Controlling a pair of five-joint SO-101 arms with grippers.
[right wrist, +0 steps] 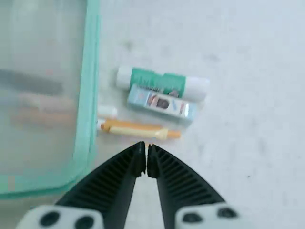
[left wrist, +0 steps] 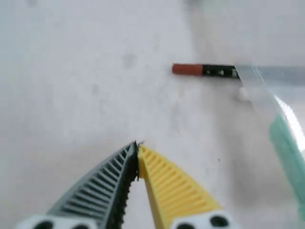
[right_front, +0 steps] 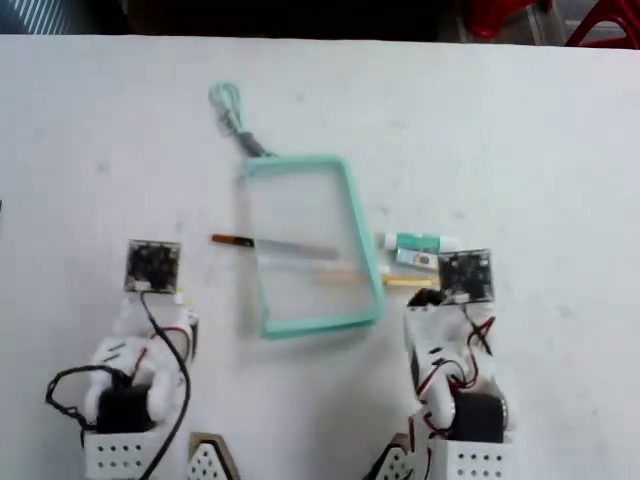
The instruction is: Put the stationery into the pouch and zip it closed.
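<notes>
We see a green-white glue stick (right_front: 420, 241), a small blue box (right_front: 418, 259) and a yellow pen (right_front: 400, 283) just beside the flat, clear, teal-edged pouch (right_front: 300, 205). A red-tipped black pen (right_front: 232, 241) pokes past the pouch's opposite edge. The left gripper (left wrist: 137, 148) and right gripper (right wrist: 145, 151) flank the pouch, fingers together and holding nothing, on the white table (right_front: 520, 130).

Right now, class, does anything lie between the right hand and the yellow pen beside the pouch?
Nothing visible does. The right hand sits just short of the yellow pen, bare table between them; the glue stick and small box lie beyond the pen.
</notes>
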